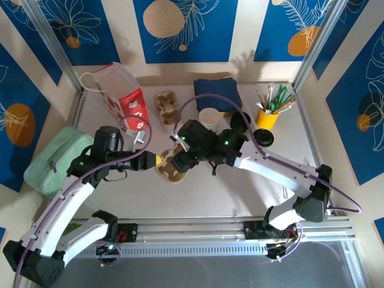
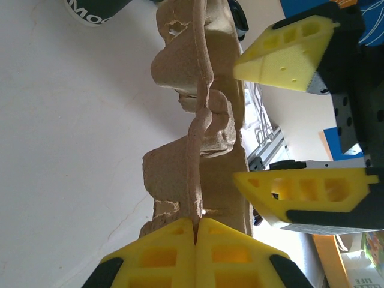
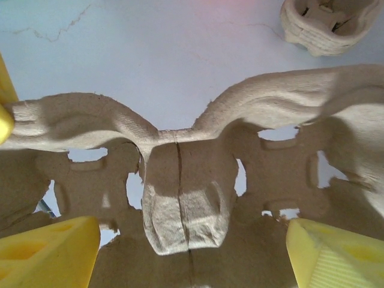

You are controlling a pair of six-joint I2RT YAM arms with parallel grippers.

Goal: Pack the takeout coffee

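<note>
Viewed from above: left gripper (image 1: 159, 160) closed on the near-left edge of a brown moulded-pulp drink carrier (image 1: 171, 171), near the middle of the pale table (image 1: 216, 192). In the left wrist view, its yellow fingers (image 2: 162, 255) pressed together on the carrier's thin upright rim, pinching it. Right gripper (image 1: 179, 155) poised over the same carrier from the far-right side. Its own yellow fingers (image 3: 48, 252) spread wide, one on each side of the carrier's central ridge, closed on nothing; whether touching the pulp, could not tell.

Stack of white-rimmed tapered paper cups (image 1: 210, 117) stood upright on the table behind both grippers, apart from each, just in front of a folded navy-blue cloth (image 1: 217, 91). Right of that stack: black round lids (image 1: 264, 138) and a yellow cup of stirrers (image 1: 267, 118). Left of it: a stack of further pulp carriers (image 1: 167, 107), then a red-and-white paper bag (image 1: 123, 96). At the table's left edge, a pale green zipped pouch (image 1: 57, 159).
</note>
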